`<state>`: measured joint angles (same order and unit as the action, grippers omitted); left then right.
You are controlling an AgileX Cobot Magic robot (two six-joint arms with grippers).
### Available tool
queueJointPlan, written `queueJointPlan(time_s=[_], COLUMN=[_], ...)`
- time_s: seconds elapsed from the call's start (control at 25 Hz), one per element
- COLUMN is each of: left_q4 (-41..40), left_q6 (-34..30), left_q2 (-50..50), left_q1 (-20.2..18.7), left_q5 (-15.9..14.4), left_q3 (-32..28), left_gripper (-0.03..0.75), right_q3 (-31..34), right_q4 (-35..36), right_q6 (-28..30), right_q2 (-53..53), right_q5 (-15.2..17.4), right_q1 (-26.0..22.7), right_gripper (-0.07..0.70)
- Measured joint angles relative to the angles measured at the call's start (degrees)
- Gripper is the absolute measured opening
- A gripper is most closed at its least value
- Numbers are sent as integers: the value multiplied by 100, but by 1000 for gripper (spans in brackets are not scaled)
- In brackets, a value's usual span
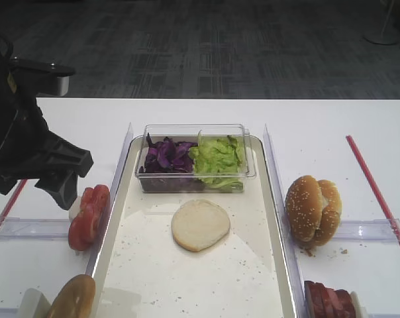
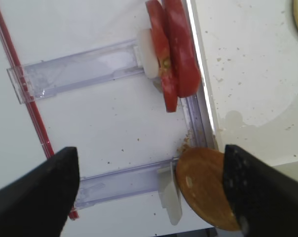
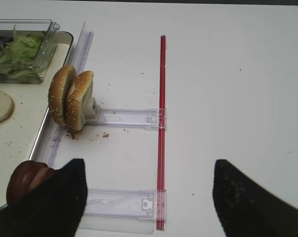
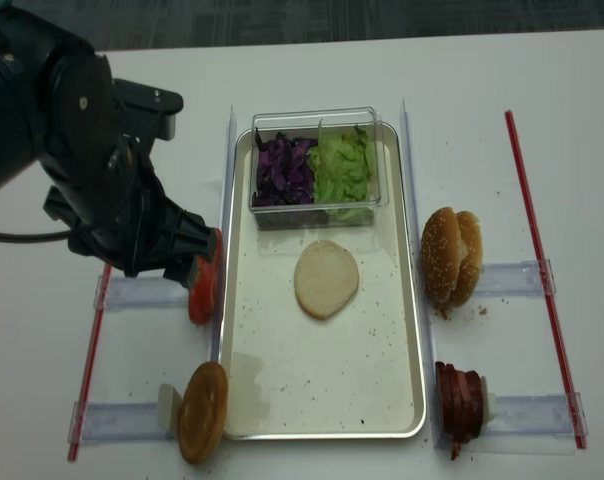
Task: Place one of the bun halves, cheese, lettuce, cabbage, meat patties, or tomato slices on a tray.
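Note:
A plain bun half [image 1: 200, 224] [image 4: 326, 279] lies flat on the cream tray [image 1: 187, 281] [image 4: 322, 385]. Purple cabbage [image 1: 165, 156] and green lettuce [image 1: 218, 159] fill a clear tub at the tray's far end. Tomato slices [image 1: 87, 215] [image 2: 172, 52] stand on edge left of the tray, meat patties [image 1: 329, 301] [image 3: 24, 180] at the front right. No cheese is in view. My left gripper [image 2: 149, 192] hangs open over the table left of the tray, holding nothing. My right gripper [image 3: 149, 197] is open and empty above a clear rail [image 3: 119, 203].
A glossy brown domed bun [image 2: 208, 190] [image 4: 204, 410] stands by the left gripper's right finger [image 2: 260, 192]. A sesame bun [image 1: 312, 209] [image 3: 72, 98] stands right of the tray. Red strips [image 3: 162, 128] [image 2: 20, 84] and clear rails [image 2: 80, 74] lie on the white table.

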<state>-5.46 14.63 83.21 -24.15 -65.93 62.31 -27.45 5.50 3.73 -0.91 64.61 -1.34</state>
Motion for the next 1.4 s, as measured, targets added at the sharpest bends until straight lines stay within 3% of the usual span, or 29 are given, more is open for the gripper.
queueJointPlan(time_s=[0.76,1.4], left_q4=[0,-90], left_q6=[29,-579], left_q2=[0,0], left_q1=[64,1620], left_q5=[-59,-277], left_q3=[0,0], left_gripper=[546,546], right_q3=[0,0], right_q4=[0,0], right_q6=[-10,-10], right_q2=[0,0], right_q5=[0,0], right_q1=[0,0], right_gripper=[552,552])
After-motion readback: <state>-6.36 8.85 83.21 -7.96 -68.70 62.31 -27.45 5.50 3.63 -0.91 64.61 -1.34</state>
